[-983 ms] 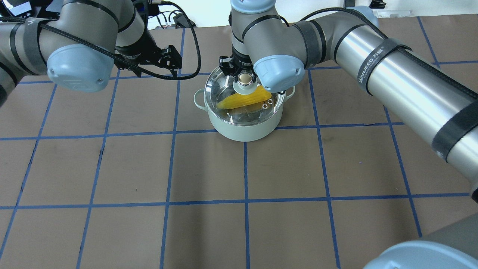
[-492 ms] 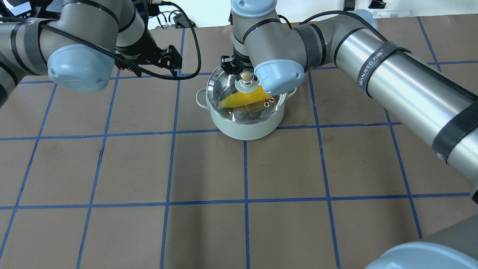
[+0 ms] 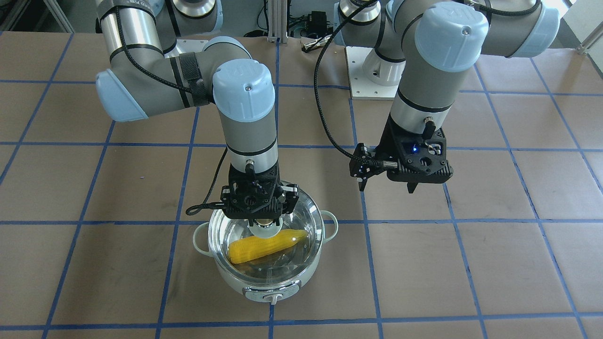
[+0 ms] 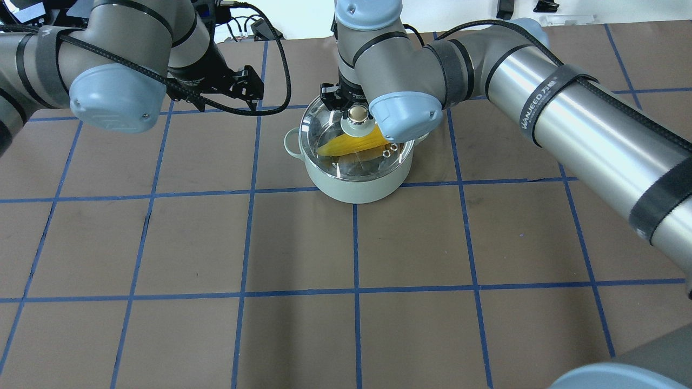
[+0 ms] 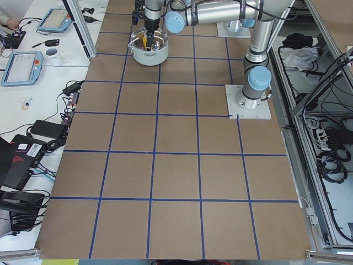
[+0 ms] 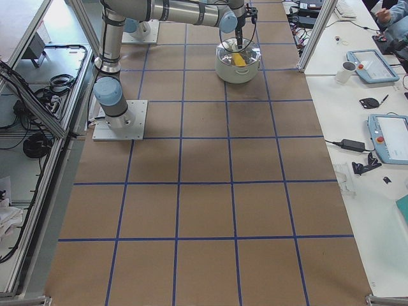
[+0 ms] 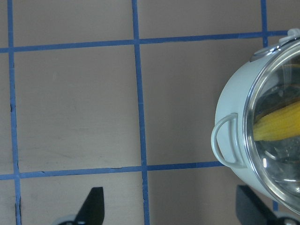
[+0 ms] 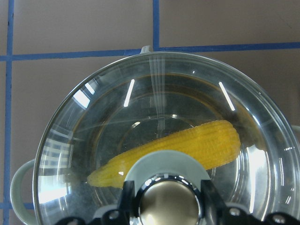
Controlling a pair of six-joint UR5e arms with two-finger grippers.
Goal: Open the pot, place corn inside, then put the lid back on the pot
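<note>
The mint-green pot (image 4: pixel 357 185) stands at the table's far middle, control panel (image 3: pixel 272 295) facing away from the robot. The clear glass lid (image 4: pixel 339 162) sits on it. The yellow corn (image 4: pixel 352 145) lies inside, seen through the glass, also in the right wrist view (image 8: pixel 187 145). My right gripper (image 4: pixel 354 109) points straight down and is shut on the lid's gold-capped knob (image 8: pixel 169 206). My left gripper (image 4: pixel 253 89) hovers open and empty above the table, to the left of the pot; its fingers (image 7: pixel 93 206) stand wide apart.
Brown table with a blue tape grid (image 4: pixel 354 243). The pot's loop handle (image 7: pixel 225 140) faces the left gripper. The arm bases (image 3: pixel 372 70) stand at the robot's edge. Side benches with tablets and cables (image 5: pixel 22 61) flank the table.
The pot with its lid has shifted slightly to the right, with the right gripper on the knob. The right arm's elbow moved a little. The left arm has not moved.
</note>
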